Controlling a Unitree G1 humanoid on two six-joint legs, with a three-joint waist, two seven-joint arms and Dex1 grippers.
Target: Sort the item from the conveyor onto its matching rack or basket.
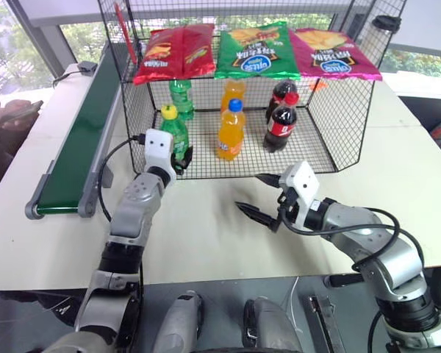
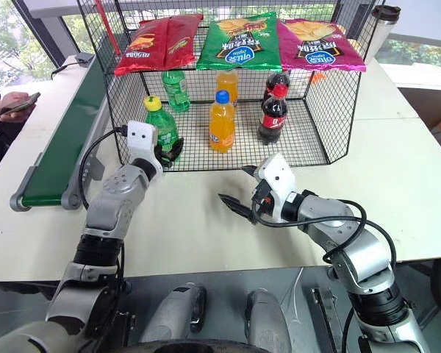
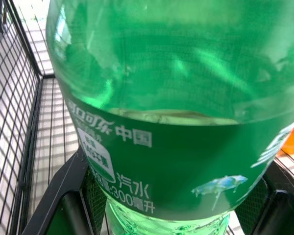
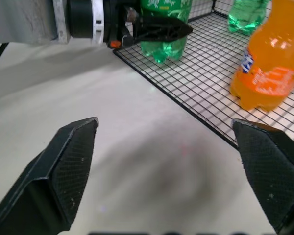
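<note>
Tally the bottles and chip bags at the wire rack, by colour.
Green bottles: 2, one with a yellow cap in the left hand, one at the back
Orange bottles: 2, front and back
Cola bottles: 2, front and back
Chip bags: 3, red, green, pink
Total: 9

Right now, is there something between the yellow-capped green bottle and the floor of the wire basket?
Nothing visible. The left gripper holds the yellow-capped green bottle at the open front of the wire basket; the orange soda bottle stands to its right, apart.
</note>
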